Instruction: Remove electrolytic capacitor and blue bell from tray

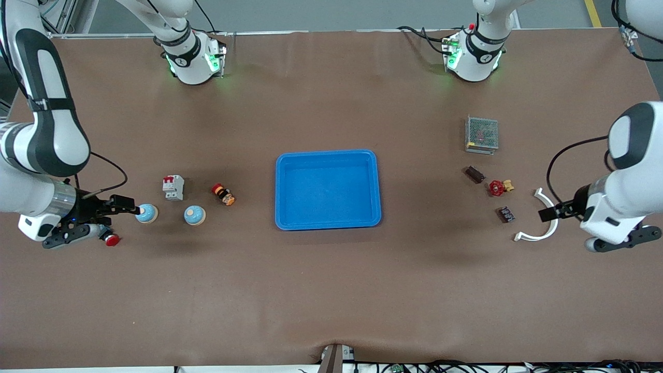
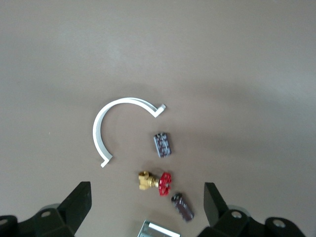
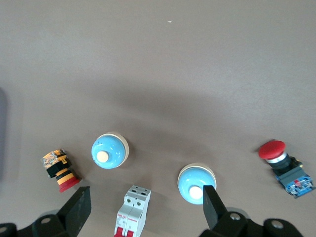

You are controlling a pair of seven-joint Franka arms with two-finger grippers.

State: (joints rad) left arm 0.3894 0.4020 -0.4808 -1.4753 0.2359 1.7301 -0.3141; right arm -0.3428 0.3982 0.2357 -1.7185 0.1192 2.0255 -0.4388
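Your blue tray (image 1: pixel 327 155) sits empty in the middle of the brown desk (image 1: pixel 331 290).

Toward the right arm's end you have two blue bells: one bell (image 1: pixel 147 213) lies just beside the right tool (image 1: pixel 129 210), and a second bell (image 1: pixel 195 215) lies between the first and the tray. In the right wrist view those same bells show as (image 3: pixel 196 183) and (image 3: pixel 109 151), and the right tool (image 3: pixel 143 207) hangs above them with its fingers (image 3: pixel 210 205) spread wide, holding nothing. A white circuit breaker (image 1: pixel 173 187) and a small orange-and-black switch (image 1: pixel 224 194) lie a little farther from the front camera, and a red push button (image 1: pixel 111 239) lies under the right arm's wrist.

Toward the left arm's end, the left tool (image 1: pixel 550 212) hovers over a white curved clip (image 1: pixel 541 230), wide open and empty. Two dark capacitors lie near it: one capacitor (image 1: pixel 506 214) nearer the camera, another capacitor (image 1: pixel 475 174) farther off, with a red-handled valve (image 1: pixel 499 187) between them. A metal mesh box (image 1: pixel 482 134) stands farther still.
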